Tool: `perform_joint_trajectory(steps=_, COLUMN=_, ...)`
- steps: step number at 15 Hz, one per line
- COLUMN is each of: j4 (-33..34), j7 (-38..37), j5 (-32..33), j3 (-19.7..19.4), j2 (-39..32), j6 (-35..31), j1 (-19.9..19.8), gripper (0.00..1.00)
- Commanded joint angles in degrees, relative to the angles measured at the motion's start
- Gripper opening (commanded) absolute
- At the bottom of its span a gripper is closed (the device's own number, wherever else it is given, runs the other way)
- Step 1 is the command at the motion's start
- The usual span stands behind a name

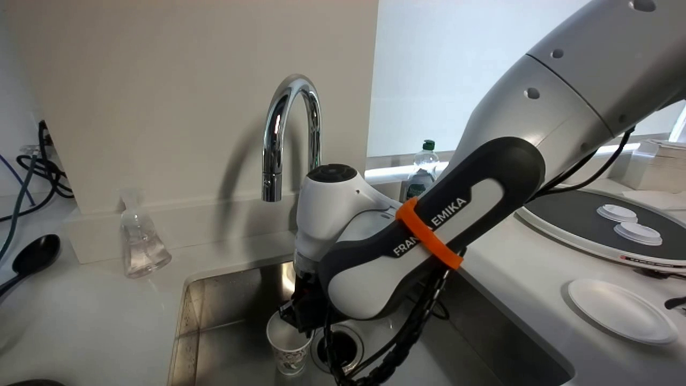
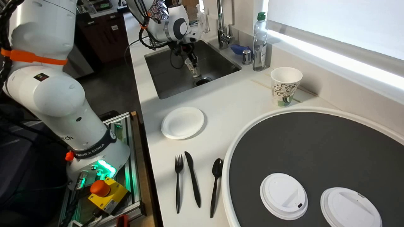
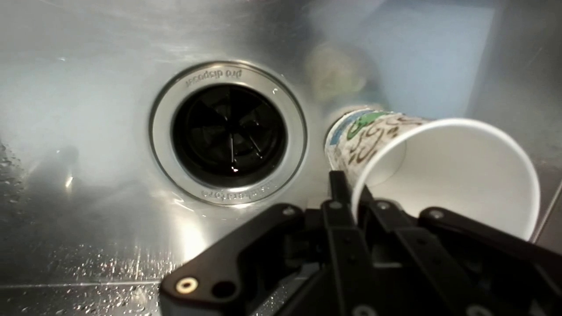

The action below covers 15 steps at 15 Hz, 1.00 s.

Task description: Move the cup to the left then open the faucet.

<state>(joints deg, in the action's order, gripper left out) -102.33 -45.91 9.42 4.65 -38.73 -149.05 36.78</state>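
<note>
In an exterior view, the white cup (image 1: 290, 357) is in the sink (image 1: 230, 351), left of the drain (image 1: 345, 349). In an exterior view, the cup (image 2: 191, 68) looks patterned. Wrist view: brown swirls, green, blue — the gripper (image 3: 351, 183) clamped on its rim.

Wall (image 1: 187, 107): beige, w/ low backsplash (image 1: 187, 225) at base. Window shade (image 2: 331, 28): white, lowered; bright light strip (image 2: 334, 59) below. Countertop (image 2: 227, 101): white, adj. to backsplash. Floor (image 2: 105, 88): dk. gray. Cabinets (image 2: 101, 44): dk. brown, w/ metal handles (image 2: 91, 22), in bkgd.
</note>
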Motion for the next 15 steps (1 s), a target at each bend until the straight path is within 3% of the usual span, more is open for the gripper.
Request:
perform_joint_trajectory(steps=1, j4=1.1, j7=-0.3, j5=-1.3, j3=-0.8, j2=-1.6, j6=1.7, j1=0.7, gripper=0.24)
perform_joint_trajectory(steps=11, j4=-0.8, j7=-1.1, j5=-0.8, j3=-1.3, j2=1.1, j6=0.2, j1=1.1, gripper=0.96)
perform_joint_trajectory(steps=12, j4=-1.0, j7=-1.2, j5=-0.8, j3=-1.3, j2=1.6, j6=0.1, j1=1.0, gripper=1.0)
perform_joint_trajectory(steps=15, j4=-2.2, j7=-2.0, j5=-0.9, j3=-1.4, j2=3.5, j6=-0.4, j1=1.0, gripper=1.0)
